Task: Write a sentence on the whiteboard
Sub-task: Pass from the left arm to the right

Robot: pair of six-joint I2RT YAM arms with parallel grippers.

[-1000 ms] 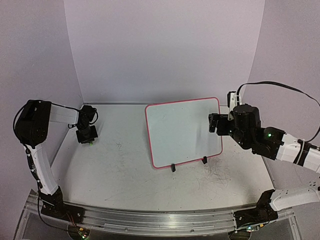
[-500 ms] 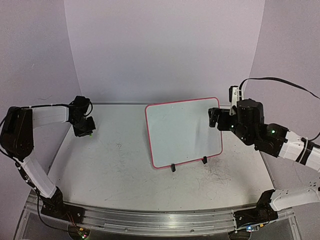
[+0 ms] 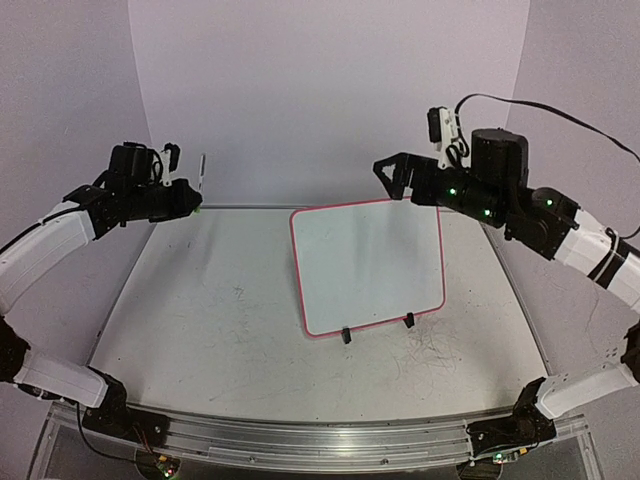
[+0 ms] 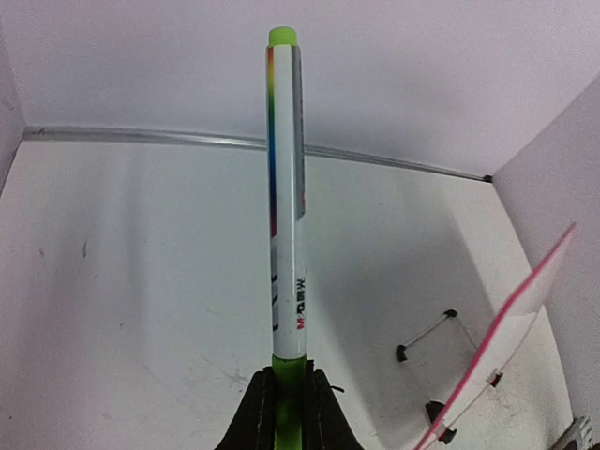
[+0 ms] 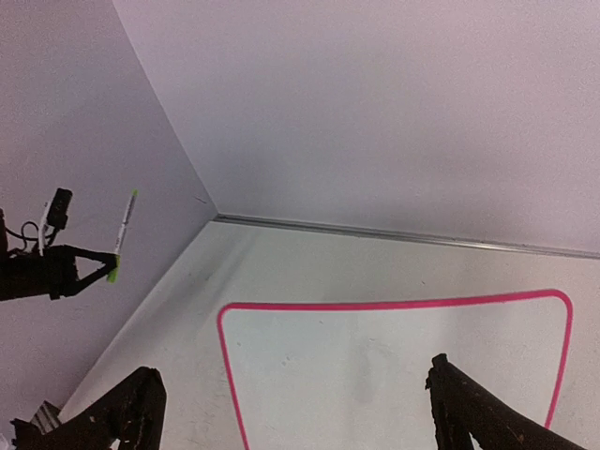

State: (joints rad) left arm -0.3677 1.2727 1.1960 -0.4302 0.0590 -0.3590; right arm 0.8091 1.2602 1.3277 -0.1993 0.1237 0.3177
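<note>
The whiteboard (image 3: 367, 266) stands tilted on black clip feet (image 3: 345, 336) at mid-table, white with a red-pink rim. Its face (image 5: 394, 367) is blank; no sentence shows on it. High at the back left, my left gripper (image 3: 192, 206) is shut on the green end of a white marker (image 3: 201, 178) that points upward. In the left wrist view the marker (image 4: 286, 206) rises from between the shut gripper (image 4: 287, 398), with the whiteboard (image 4: 521, 323) edge-on at the right. My right gripper (image 3: 392, 178) hovers open above the board's top edge, nothing between its fingers (image 5: 122, 417).
The grey tabletop (image 3: 220, 330) carries faint scribble marks. Lilac walls (image 3: 330, 90) close in the back and both sides. A metal rail (image 3: 300, 440) runs along the near edge between the arm bases.
Both arms have risen. The left lifted the marker off the left side of the table and turned it upright. The right moved from the board's right edge to above its top.
</note>
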